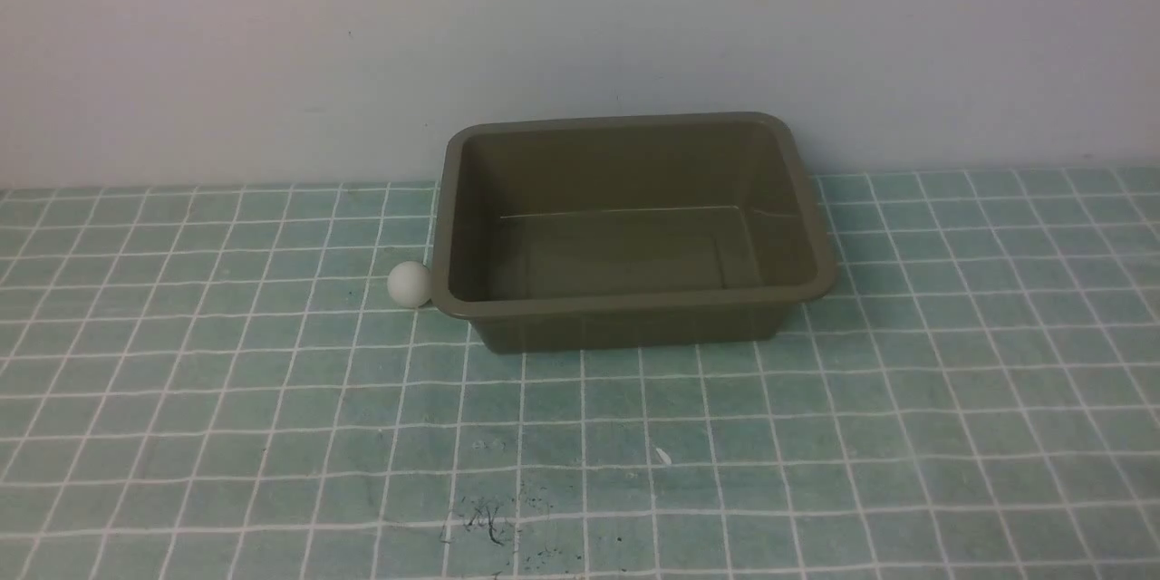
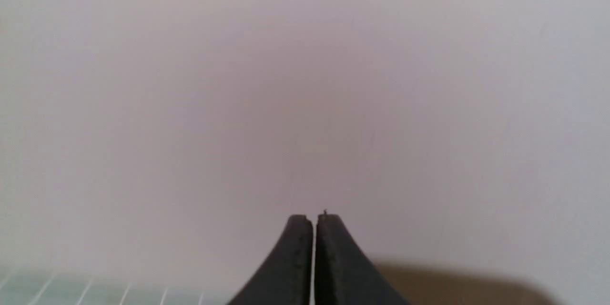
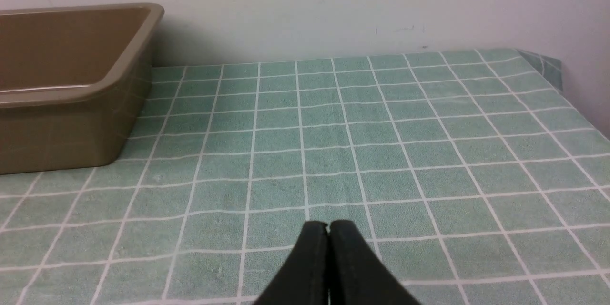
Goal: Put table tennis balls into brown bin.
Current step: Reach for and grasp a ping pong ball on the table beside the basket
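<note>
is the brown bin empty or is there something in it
Empty, as far as the front view shows: the olive-brown plastic bin's visible floor is bare, and the white ball is outside.

The brown bin [image 1: 634,301] looks like smooth plastic with a soft gloss along its rim; the table tennis ball [image 1: 410,284] is matt and smooth; the worktop [image 1: 299,399] has a dull, slightly wrinkled covering; the wall [image 1: 272,45] looks matt, lightly scuffed

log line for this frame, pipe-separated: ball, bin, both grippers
ball: on table, left of bin | brown bin: upright | left gripper: shut | right gripper: shut
</note>
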You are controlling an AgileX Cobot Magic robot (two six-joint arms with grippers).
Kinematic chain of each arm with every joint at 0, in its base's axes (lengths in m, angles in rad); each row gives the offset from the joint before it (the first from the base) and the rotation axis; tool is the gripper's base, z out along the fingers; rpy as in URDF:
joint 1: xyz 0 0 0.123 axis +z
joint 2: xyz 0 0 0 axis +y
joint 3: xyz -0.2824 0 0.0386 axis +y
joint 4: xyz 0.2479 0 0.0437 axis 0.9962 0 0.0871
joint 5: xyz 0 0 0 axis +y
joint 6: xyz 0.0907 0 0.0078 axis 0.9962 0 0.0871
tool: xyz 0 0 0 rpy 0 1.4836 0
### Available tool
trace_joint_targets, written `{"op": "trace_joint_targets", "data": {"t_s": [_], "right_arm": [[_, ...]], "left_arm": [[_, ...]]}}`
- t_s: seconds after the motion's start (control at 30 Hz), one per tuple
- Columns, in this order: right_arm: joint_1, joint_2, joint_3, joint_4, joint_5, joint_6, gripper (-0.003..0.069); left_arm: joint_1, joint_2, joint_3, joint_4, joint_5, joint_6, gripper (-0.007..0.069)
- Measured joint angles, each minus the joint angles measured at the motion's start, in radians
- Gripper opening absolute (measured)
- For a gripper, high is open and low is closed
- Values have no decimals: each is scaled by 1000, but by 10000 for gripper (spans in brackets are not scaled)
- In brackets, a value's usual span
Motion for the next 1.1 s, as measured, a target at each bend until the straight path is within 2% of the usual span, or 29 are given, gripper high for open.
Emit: {"op": "trace_joint_targets", "data": {"t_s": [0.03,0.1,0.23,0.27,0.4,0.53,0.67,1.1], "right_arm": [[0,0,0,0,0,0,-15],[0,0,0,0,0,0,-15],[0,0,0,0,0,0,-15],[0,0,0,0,0,0,-15],[0,0,0,0,0,0,-15],[0,0,0,0,0,0,-15],[0,0,0,0,0,0,-15],[0,0,0,0,0,0,-15]], "left_arm": [[0,2,-9,-21,-53,-21,-5],[0,40,-58,-67,-28,-48,-5],[0,284,-268,-117,273,-61,-5],[0,370,-347,-120,392,-54,-5],[0,744,-592,-124,736,28,-5],[0,1069,-790,-124,919,128,-5],[0,1404,-1018,-132,1017,217,-5],[-30,1888,-1442,-133,1047,289,0]]}}
